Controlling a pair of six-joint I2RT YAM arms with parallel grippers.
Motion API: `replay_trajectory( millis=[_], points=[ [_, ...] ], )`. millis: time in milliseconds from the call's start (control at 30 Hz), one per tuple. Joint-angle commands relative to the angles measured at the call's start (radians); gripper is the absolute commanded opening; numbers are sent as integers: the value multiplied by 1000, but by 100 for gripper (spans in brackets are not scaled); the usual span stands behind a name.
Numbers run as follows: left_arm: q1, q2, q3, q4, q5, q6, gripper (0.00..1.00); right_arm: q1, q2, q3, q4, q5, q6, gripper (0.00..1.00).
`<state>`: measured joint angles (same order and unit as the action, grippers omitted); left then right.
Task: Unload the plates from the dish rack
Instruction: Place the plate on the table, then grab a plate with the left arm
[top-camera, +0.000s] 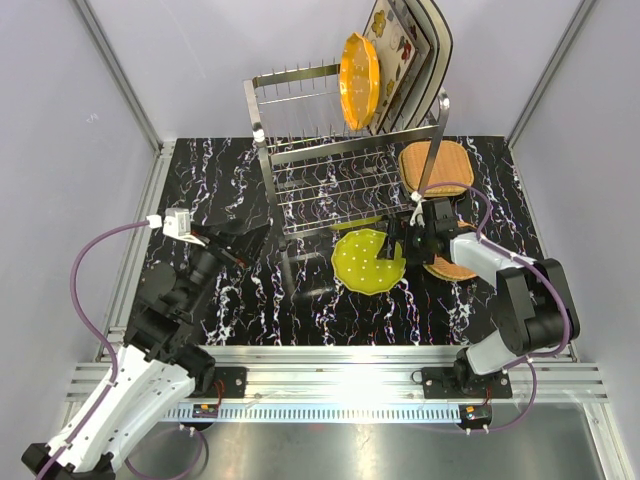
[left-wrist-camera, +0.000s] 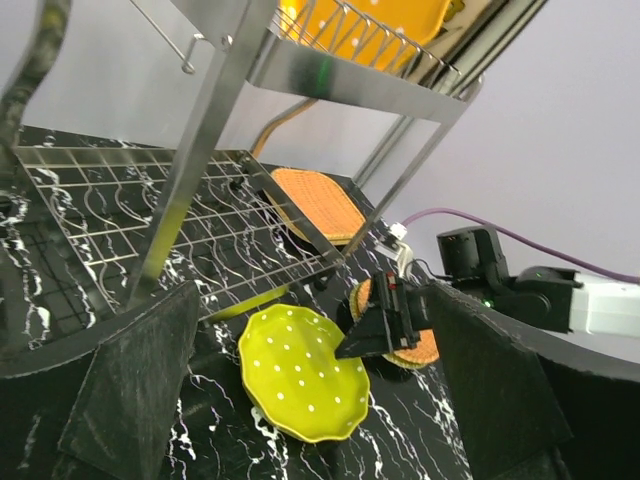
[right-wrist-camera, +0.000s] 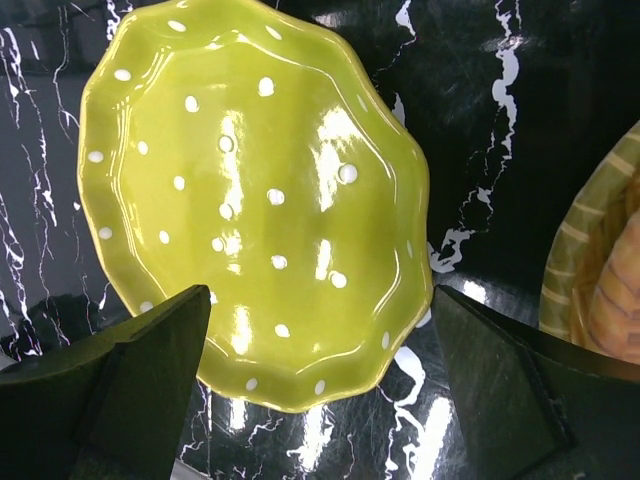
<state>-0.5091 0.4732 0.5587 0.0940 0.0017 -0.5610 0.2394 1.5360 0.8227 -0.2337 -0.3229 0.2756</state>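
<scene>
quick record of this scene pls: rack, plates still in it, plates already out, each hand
rack: steel dish rack, two tiers, at the back of the table
still in rack: orange plate and square flower plates, standing in the top tier
on table: yellow-green plate in front of the rack; woven plate to its right
left: left hand open, empty, facing the rack
right: right hand open, empty, above the yellow-green plate

Black white-veined marble tabletop (top-camera: 250, 320) — pale grey walls (top-camera: 60, 120), aluminium frame rail (top-camera: 330, 365) at near edge.
</scene>
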Motion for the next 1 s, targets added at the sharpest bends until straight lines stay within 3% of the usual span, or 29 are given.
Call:
replay_trajectory(
  millis=[0, 267, 600, 800, 967],
  points=[
    [3, 25, 95, -49, -69, 30, 99, 11, -85, 50, -12, 21, -29, 98],
    [3, 133, 253, -160, -68, 70, 99, 9, -241, 98, -121, -8, -113, 100],
    [-11, 289, 484, -221, -8, 125, 99, -29, -451, 133, -234, -263, -389, 100],
    [-55, 516, 772, -378, -68, 134, 99, -80, -430, 242, -369, -320, -417, 100],
    [-170, 686, 1025, -433, -182, 231, 99, -112, -445, 266, -380, -346, -417, 100]
  ],
)
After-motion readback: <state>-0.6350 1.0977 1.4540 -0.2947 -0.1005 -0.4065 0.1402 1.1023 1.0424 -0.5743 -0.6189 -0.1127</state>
